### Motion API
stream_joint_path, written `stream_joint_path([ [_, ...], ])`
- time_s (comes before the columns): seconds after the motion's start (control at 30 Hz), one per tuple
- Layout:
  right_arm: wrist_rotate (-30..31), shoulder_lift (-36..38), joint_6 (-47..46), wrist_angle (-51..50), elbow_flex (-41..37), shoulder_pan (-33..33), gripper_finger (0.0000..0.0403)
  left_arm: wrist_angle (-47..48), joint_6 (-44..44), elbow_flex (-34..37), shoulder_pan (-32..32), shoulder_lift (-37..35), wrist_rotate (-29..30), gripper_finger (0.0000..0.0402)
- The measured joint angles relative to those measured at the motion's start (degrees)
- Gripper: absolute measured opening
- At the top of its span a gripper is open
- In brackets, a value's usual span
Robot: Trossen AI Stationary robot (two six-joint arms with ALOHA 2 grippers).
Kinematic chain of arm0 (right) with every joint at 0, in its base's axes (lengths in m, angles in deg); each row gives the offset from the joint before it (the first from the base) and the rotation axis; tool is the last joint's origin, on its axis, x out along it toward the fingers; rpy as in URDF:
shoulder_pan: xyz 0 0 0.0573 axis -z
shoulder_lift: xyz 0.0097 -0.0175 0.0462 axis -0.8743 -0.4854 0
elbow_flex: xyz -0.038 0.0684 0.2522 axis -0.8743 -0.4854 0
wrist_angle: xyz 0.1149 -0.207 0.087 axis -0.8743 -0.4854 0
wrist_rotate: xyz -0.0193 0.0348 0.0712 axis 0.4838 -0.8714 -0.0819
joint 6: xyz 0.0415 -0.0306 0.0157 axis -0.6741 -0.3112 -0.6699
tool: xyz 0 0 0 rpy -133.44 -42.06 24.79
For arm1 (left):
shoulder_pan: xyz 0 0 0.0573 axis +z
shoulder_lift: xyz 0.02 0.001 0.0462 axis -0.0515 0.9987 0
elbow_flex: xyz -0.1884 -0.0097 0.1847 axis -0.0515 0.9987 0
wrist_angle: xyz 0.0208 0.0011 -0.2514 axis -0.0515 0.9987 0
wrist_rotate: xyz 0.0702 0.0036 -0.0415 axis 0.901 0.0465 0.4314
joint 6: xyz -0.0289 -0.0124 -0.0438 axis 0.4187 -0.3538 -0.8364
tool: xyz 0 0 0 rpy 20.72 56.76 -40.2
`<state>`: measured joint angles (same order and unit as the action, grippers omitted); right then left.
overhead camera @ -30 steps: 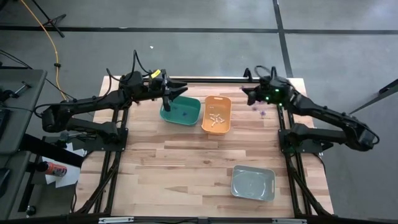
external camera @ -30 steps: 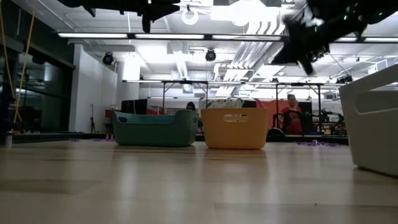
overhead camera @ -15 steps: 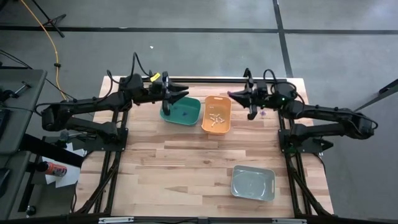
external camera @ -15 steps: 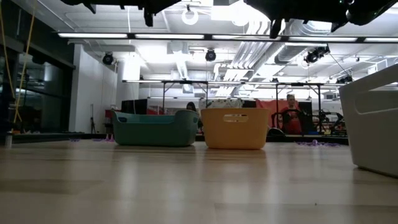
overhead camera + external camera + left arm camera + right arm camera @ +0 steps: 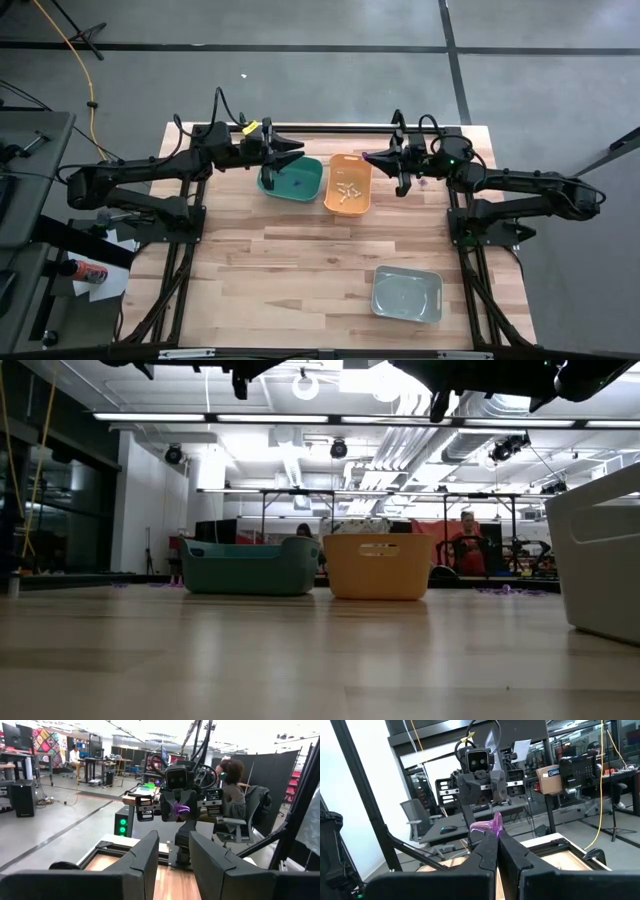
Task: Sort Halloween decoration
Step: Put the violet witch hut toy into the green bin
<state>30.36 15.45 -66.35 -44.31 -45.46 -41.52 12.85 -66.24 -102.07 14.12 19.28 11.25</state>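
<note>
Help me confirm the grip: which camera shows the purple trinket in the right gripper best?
The right wrist view: the purple trinket sits close up, pinched at the right gripper tips. The left wrist view shows it smaller, from across the table. The high view shows only a purple speck; the low view hides it.

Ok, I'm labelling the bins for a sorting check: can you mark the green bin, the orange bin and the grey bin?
green bin (image 5: 305,190): high view, on its right rim.
orange bin (image 5: 361,163): high view, on its bare floor near the far end.
grey bin (image 5: 406,296): high view, middle of its bare floor.
</note>
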Motion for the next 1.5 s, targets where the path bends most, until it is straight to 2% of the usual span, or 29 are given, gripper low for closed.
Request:
stream_joint_path([
  [0.2,0.84,-0.03,-1.53,-0.93,0.0,0.0,0.0,0.04,-2.14,0.0,0.0,0.0,0.05,0.0097],
  [0.33,3.33,-3.02,-4.67,-3.12,1.31,0.0,0.0,-0.23,-4.5,0.0,0.0,0.0,0.05,0.0097],
  [0.5,0.49,-13.1,1.73,-14.71,12.32,-0.09,0.0,-6.5,-4.51,0.0,0.0,0.0,0.05,0.0097],
  [0.63,0.48,-22.98,8.1,-23.54,22.69,-0.37,0.0,-12.69,-4.77,0.0,0.0,-0.02,0.03,0.0097],
  [0.87,0.81,-39.18,10.7,-30.63,35.52,-0.37,0.0,-16.71,-5.98,-0.02,0.0,-2.52,0.03,0.0097],
  [1.07,0.81,-50.74,6.54,-36.57,41.88,-0.47,0.0,-16.75,-5.97,-0.02,0.0,-4.42,0.03,0.0097],
  [1.27,0.9,-58.83,4.56,-41.94,46.72,-1.1,0.0,-16.01,-5.97,-0.02,0.05,-4.39,0.03,0.0097],
  [1.5,7.98,-62.6,5.27,-46.31,50.17,-2.61,0.0,-12.74,-5.95,-0.02,0.05,-4.35,0.03,0.0097],
])
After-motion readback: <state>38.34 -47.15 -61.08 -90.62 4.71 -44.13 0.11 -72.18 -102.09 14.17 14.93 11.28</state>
